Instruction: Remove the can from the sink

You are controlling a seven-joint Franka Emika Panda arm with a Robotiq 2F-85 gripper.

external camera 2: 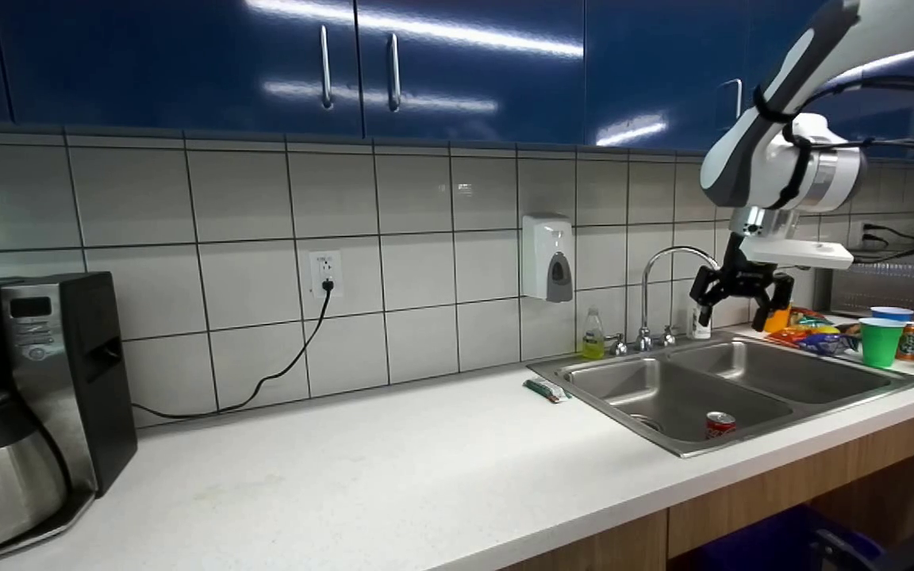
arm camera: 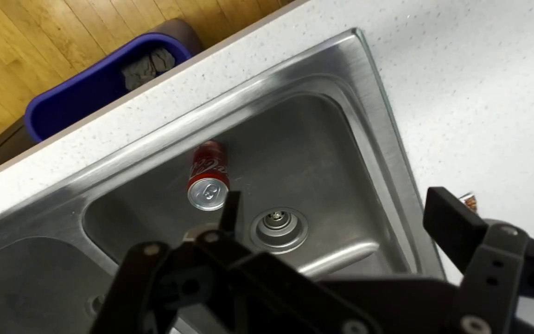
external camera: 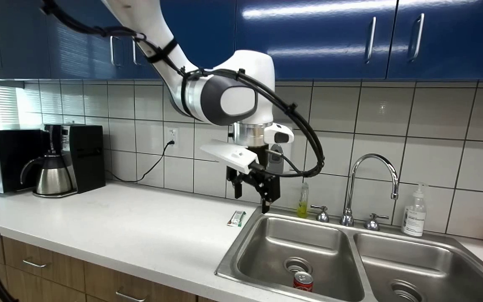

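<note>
The red can (external camera: 303, 282) with a silvery top stands upright in a basin of the stainless-steel sink (external camera: 304, 247), near the drain and the front wall. The can (external camera 2: 720, 425) is partly hidden by the sink edge in both exterior views. In the wrist view, the can (arm camera: 208, 174) shows its side and top, beyond and left of the left fingertip. My gripper (external camera: 252, 200) is open and empty, high above the sink's rear area. It also shows in an exterior view (external camera 2: 732, 319) and in the wrist view (arm camera: 339, 211), with its fingers wide apart.
A chrome faucet (external camera: 373, 156) rises behind the sink. A clear soap bottle (external camera: 303, 203) and a white pump bottle (external camera: 414, 214) stand beside it. A wrapper (external camera: 237, 218) lies on the counter. Cups (external camera 2: 879, 342) and snacks are beyond the sink. Blue cabinets (external camera: 312, 37) hang above.
</note>
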